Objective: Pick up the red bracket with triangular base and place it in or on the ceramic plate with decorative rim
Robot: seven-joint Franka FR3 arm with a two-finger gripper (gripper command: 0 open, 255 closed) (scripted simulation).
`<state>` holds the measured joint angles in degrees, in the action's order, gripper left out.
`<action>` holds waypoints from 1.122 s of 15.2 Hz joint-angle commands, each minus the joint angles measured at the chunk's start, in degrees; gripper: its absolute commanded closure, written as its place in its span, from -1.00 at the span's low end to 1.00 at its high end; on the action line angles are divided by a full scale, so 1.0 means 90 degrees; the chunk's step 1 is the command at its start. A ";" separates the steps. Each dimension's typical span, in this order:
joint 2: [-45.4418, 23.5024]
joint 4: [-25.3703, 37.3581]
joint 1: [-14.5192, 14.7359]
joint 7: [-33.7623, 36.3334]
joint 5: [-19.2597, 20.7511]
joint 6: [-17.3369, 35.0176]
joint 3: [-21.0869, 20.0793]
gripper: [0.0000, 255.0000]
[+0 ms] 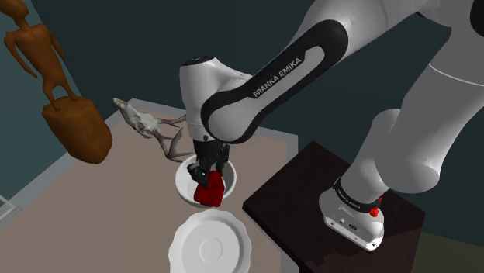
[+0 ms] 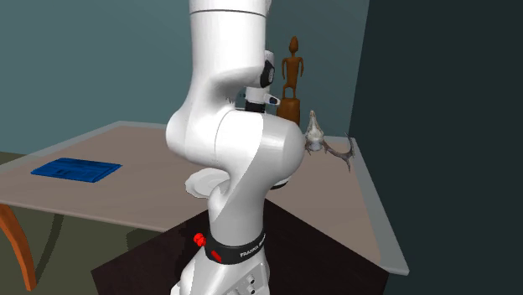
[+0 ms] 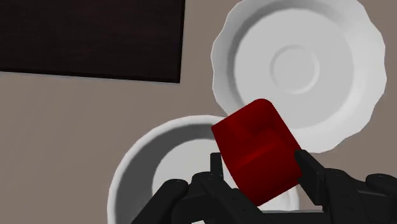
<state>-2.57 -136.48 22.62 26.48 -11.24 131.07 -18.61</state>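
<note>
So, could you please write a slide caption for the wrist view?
Gripper holding the red bracket over a white bowl, scalloped white plate beside it.

I'm holding the bracket (image 1: 210, 191) in my pincer (image 1: 208, 182), hanging over the bowl (image 1: 184, 180) on its plate-ward side. The bowl is sitting on the bench (image 1: 101, 202) near the edge that faces my stand (image 1: 310, 186). The plate (image 1: 182, 236) is lying just beside the bowl, toward the shoulder view's bottom. Behind the bowl, the antlered skull (image 1: 143, 120) is lying near the bench's far edge. The carved figure (image 1: 70, 116) is standing to the shoulder view's left of the skull; can't tell whether it's resting on the bench. In the second exterior view, a flat tray (image 2: 77, 169) is lying at the bench's left end, well apart from the rest.
</note>
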 commanded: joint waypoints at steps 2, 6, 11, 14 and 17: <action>0.0135 -0.0139 0.0260 0.0408 -0.0148 0.0081 -0.0253 1.00; 0.0223 -0.0210 0.0617 0.0991 -0.0307 0.0175 -0.0601 1.00; 0.0145 -0.0204 0.0903 0.1502 -0.0361 0.0339 -0.0883 1.00; -0.0086 -0.0264 0.0914 0.1526 -0.0284 0.0618 -0.0884 1.00; -0.0329 -0.0310 0.0930 0.1558 -0.0195 0.0894 -0.0874 1.00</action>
<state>-4.89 -139.13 30.95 40.44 -13.23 138.33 -26.50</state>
